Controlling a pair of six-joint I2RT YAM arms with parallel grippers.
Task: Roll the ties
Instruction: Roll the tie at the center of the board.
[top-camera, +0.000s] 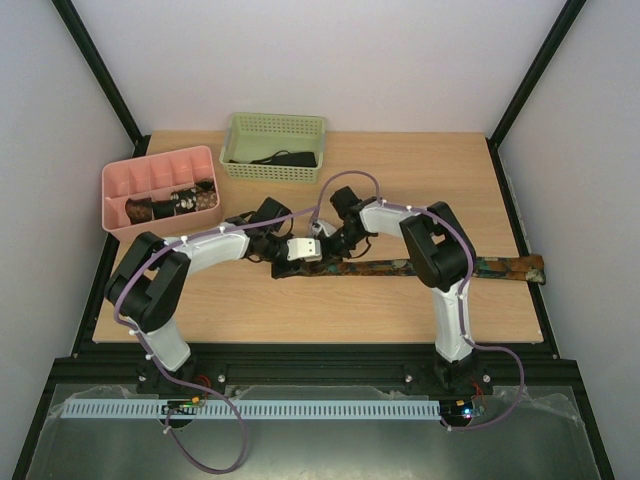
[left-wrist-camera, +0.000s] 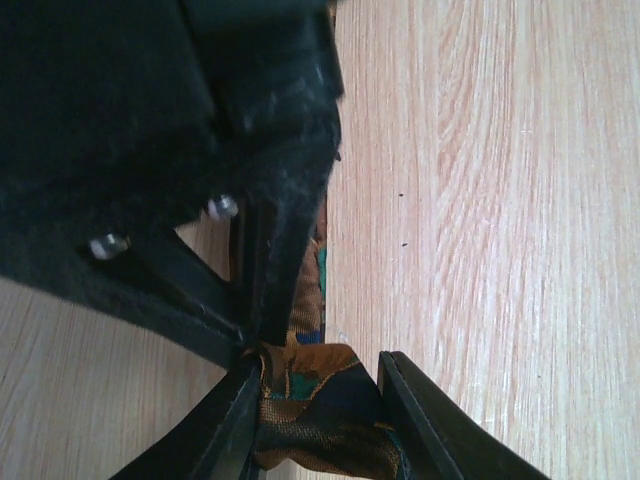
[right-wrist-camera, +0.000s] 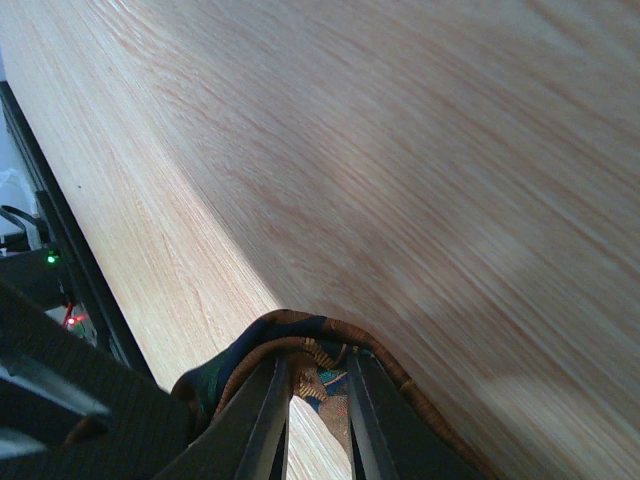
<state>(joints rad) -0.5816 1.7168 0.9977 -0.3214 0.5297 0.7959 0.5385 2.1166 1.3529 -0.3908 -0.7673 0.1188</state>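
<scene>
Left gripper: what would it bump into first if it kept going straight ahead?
The tie, pinched in the left gripper itself; just beyond it, likely the right gripper, though depth is unclear.

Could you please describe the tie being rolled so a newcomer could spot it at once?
On the wooden table, nearer the arms than the pink bin and green basket, one long tie lies flat, reaching the right edge. Unlike the coiled ties in the bin, it is mottled orange-green and mostly a strip.
</scene>
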